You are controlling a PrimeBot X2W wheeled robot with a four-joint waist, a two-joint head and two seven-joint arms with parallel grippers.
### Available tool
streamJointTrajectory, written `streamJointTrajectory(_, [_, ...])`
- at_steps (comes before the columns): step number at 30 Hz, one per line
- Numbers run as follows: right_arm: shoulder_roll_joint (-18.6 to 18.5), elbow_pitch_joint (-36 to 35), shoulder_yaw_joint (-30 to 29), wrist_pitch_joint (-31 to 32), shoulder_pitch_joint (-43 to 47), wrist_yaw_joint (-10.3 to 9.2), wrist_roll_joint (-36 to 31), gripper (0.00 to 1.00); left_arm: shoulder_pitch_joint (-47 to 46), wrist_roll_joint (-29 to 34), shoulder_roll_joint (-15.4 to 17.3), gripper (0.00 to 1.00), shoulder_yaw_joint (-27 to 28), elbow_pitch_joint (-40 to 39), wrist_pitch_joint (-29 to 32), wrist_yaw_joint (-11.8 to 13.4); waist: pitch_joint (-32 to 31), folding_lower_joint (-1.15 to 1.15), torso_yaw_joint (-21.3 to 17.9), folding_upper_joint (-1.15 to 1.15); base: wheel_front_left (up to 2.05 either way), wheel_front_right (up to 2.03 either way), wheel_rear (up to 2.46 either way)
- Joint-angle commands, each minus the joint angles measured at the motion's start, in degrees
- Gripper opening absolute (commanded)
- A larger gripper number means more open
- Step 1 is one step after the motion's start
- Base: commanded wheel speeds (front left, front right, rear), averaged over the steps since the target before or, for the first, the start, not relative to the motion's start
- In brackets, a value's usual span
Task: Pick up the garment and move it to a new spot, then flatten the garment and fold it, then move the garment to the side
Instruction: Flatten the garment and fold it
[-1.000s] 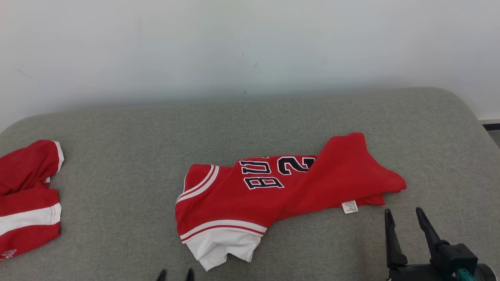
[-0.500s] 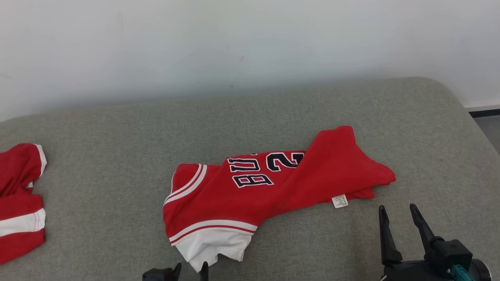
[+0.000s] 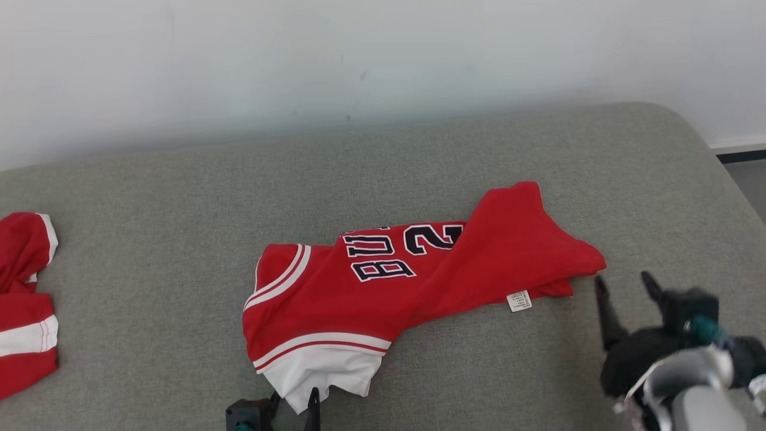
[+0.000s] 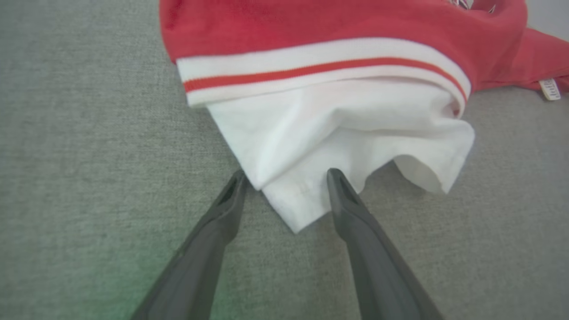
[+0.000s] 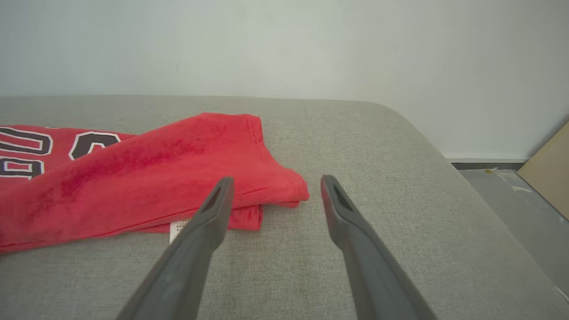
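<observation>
Left gripper (image 4: 285, 172) wide, straddling white corner (image 4: 289, 213) of garment (image 3: 413, 281) — nearer arm. Right gripper (image 5: 276, 179) wide, just beside red end (image 5: 291, 192). Long axis left–right.

A red and white cloth (image 3: 24, 311) lies at the left edge of the big grey cushion (image 3: 149, 239). A white wall (image 3: 359, 60) stands behind its far edge.

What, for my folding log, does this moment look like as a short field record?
surface: grey cushion
garment: red jersey, crumpled, lying on the cushion, not lifted
left end effector: open, fingers either side of the jersey's white corner
right end effector: open, at the jersey's right end, not gripping
other: second red garment at far left
</observation>
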Motion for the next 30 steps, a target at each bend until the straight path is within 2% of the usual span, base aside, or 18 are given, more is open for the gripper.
streamJointTrajectory(1, [-1.8, 1.9, -1.4, 4.6, -3.2, -0.13, -0.5, 1.0, -0.8, -0.8, 0.0, 0.91, -0.5, 0.8, 0.1, 0.0, 0.7, 0.0, 0.4, 0.0, 0.0, 0.0, 0.0])
streamJointTrajectory(4, [-4.3, 5.3, -2.8, 11.5, -8.3, -0.13, -0.1, 1.0, -1.4, -1.5, 0.1, 0.88, -1.1, 0.8, 0.3, 0.1, 1.3, 0.0, 1.2, 0.0, 0.0, 0.0, 0.0])
streamJointTrajectory(5, [-5.0, 6.8, -3.0, 13.5, -9.6, -0.13, 0.4, 1.0, -1.7, -1.7, 0.1, 0.82, -1.3, 0.8, 0.5, 0.1, 1.6, 0.0, 1.6, 0.0, 0.0, 0.0, 0.0])
streamJointTrajectory(6, [-5.0, 6.8, -3.0, 13.5, -9.6, -0.13, 0.4, 1.0, -1.7, -1.7, 0.1, 0.82, -1.3, 0.8, 0.5, 0.1, 1.6, 0.0, 1.6, 0.0, 0.0, 0.0, 0.0])
streamJointTrajectory(7, [-6.6, 9.6, -3.3, 16.7, -12.1, -0.13, 2.0, 1.0, -2.2, -1.9, 0.0, 0.75, -1.8, 0.7, 0.5, -0.1, 2.2, 0.0, 2.5, 0.0, 0.0, 0.0, 0.0])
streamJointTrajectory(8, [-7.3, 11.0, -3.3, 18.0, -13.4, -0.13, 2.9, 1.0, -2.3, -2.1, 0.1, 0.55, -1.9, 0.7, 0.6, -0.1, 2.6, 0.0, 2.9, 0.0, 0.0, 0.0, 0.0])
streamJointTrajectory(10, [-8.4, 13.8, -3.3, 20.4, -15.4, -0.13, 4.0, 1.0, -2.5, -2.3, 0.0, 0.34, -2.4, 0.8, 0.7, 0.0, 3.2, 0.0, 3.5, 0.0, 0.0, 0.0, 0.0])
streamJointTrajectory(11, [-8.7, 15.0, -3.4, 21.6, -16.2, -0.13, 4.7, 1.0, -2.6, -2.3, 0.0, 0.19, -2.7, 0.9, 0.8, 0.0, 3.6, 0.0, 3.8, 0.0, 0.0, 0.0, 0.0])
streamJointTrajectory(12, [-8.7, 15.0, -3.4, 21.6, -16.2, -0.13, 4.7, 1.0, -2.6, -2.3, 0.0, 0.19, -2.7, 0.9, 0.8, 0.0, 3.6, 0.0, 3.8, 0.0, 0.0, 0.0, 0.0])
streamJointTrajectory(13, [-9.0, 16.4, -3.6, 23.1, -16.9, -0.13, 4.9, 1.0, -2.7, -2.2, 0.0, 0.0, -3.0, 1.0, 0.8, -0.2, 3.9, 0.0, 4.1, 0.0, 0.0, 0.0, 0.0])
streamJointTrajectory(23, [-10.6, 22.3, -3.5, 28.1, -23.4, -0.13, 7.7, 1.0, -5.1, -2.5, 0.0, 0.0, -5.5, 1.6, 0.9, -1.3, 7.6, 0.0, 6.1, 0.0, 0.0, 0.0, 0.0])
streamJointTrajectory(26, [-10.2, 22.8, -4.0, 29.5, -23.7, -0.13, 8.1, 0.84, -5.4, -2.8, 0.1, 0.0, -5.7, 2.0, 0.6, -1.0, 8.0, 0.0, 6.4, 0.0, 0.0, 0.0, 0.0])
streamJointTrajectory(28, [-10.2, 22.8, -4.3, 29.9, -23.5, -0.13, 8.2, 0.84, -5.5, -2.9, 0.1, 0.0, -5.7, 2.2, 0.5, -0.8, 8.1, 0.0, 6.5, 0.0, 0.0, 0.0, 0.0])
streamJointTrajectory(29, [-10.0, 22.4, -4.3, 30.0, -23.3, -0.13, 8.0, 0.79, -5.6, -3.0, 0.2, 0.0, -5.6, 2.4, 0.4, -0.7, 8.2, 0.0, 6.4, 0.0, 0.0, 0.0, 0.0])
streamJointTrajectory(30, [-9.8, 22.1, -4.6, 30.2, -22.9, -0.13, 7.6, 0.63, -5.6, -3.1, 0.2, 0.0, -5.6, 2.5, 0.2, -0.6, 8.2, 0.0, 6.3, 0.0, 0.0, 0.0, 0.0])
